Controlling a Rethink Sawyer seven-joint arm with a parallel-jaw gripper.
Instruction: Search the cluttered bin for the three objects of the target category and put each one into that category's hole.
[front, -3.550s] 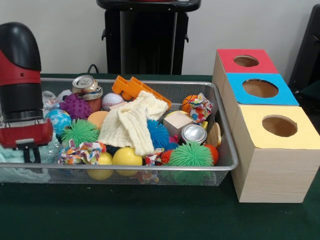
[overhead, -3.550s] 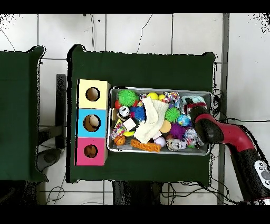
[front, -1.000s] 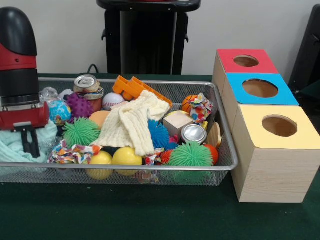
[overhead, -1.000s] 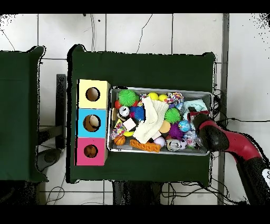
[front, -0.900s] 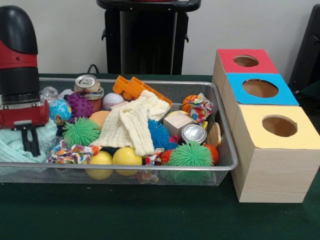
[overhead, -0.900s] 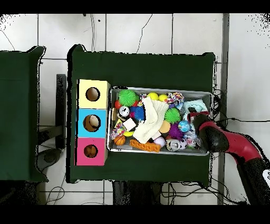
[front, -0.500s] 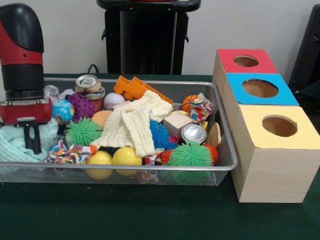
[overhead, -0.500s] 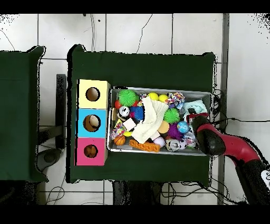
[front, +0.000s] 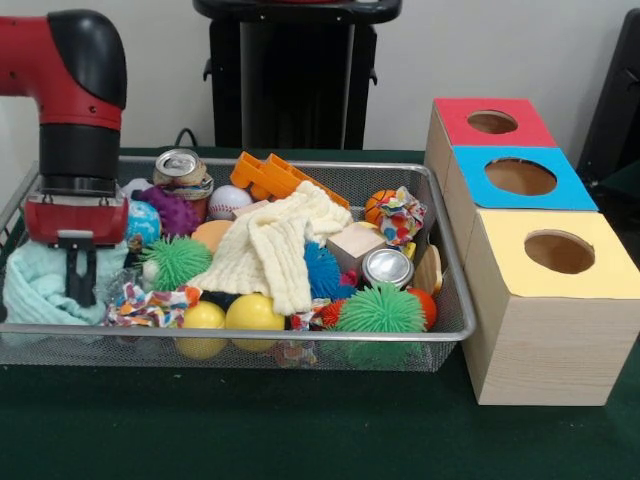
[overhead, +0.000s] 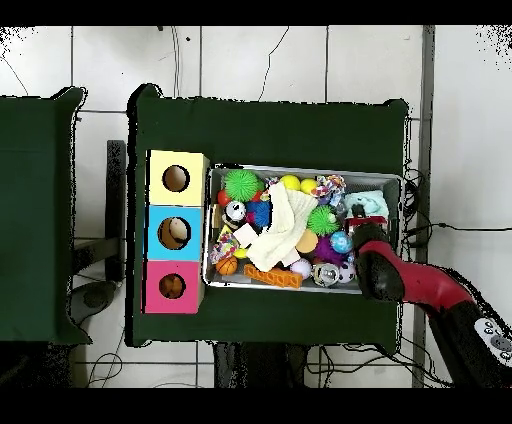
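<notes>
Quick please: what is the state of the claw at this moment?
Claw: fingers down in the pale mint-green cloth in the wire-mesh bin; closed.

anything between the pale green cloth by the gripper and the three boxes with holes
Yes. The gripper is right at the pale green cloth, at the bin end opposite the boxes. Between them lie the cream knitted cloth, a green spiky ball, a can and the bin's mesh wall, so it likely needs lifting over.
</notes>
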